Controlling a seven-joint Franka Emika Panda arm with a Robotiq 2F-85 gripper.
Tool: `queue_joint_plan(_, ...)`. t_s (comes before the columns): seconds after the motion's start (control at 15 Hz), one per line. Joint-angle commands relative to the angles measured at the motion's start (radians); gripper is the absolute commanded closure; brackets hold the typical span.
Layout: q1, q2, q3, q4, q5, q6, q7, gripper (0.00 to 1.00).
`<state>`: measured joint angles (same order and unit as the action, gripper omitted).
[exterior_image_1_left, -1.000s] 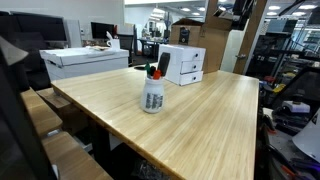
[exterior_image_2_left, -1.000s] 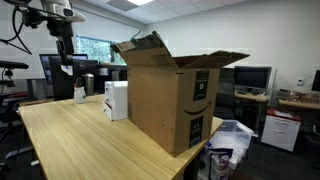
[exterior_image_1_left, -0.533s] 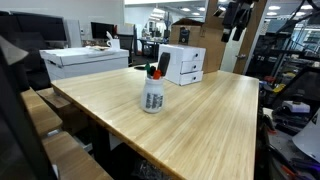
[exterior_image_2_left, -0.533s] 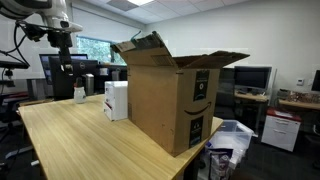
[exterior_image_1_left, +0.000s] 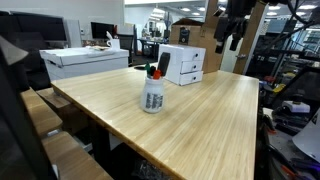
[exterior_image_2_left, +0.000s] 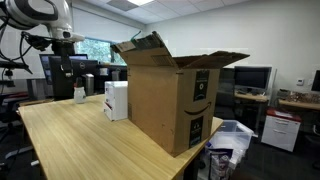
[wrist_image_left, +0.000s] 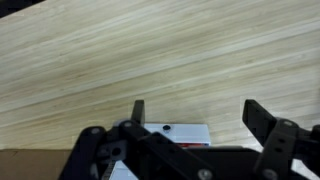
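Observation:
My gripper (exterior_image_1_left: 227, 42) hangs open high above the far side of the wooden table (exterior_image_1_left: 200, 120), with nothing between its fingers. In the wrist view the gripper (wrist_image_left: 197, 112) shows both dark fingers (wrist_image_left: 256, 116) spread wide over the wood grain, and the top of a white box (wrist_image_left: 176, 132) lies just under them. That white box (exterior_image_1_left: 184, 64) stands at the table's far edge. A white jar (exterior_image_1_left: 152, 95) with red and dark pens sticking out stands mid-table, apart from the gripper. In an exterior view the gripper (exterior_image_2_left: 68, 76) hovers above and behind the jar (exterior_image_2_left: 79, 93).
A large open cardboard box (exterior_image_2_left: 172, 95) stands on the table beside the white box (exterior_image_2_left: 116, 100). A white printer-like case (exterior_image_1_left: 85, 62) sits on a neighbouring desk. Chairs, monitors and office clutter surround the table, and a plastic bag (exterior_image_2_left: 228, 140) lies below its corner.
The arm has come down steadily toward the table near the white box. The jaws have stayed open. The jar and the boxes have not moved.

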<state>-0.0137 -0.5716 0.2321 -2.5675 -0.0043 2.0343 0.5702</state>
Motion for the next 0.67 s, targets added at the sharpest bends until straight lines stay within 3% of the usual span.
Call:
queue_joint_plan(0.0, -0.012, 0.053, -0.013, 0.022, -0.008, 0.03, 0.008, 0.0)
queue_joint_plan(0.6, -0.014, 0.234, -0.057, 0.114, -0.005, 0.105, -0.01, 0.0)
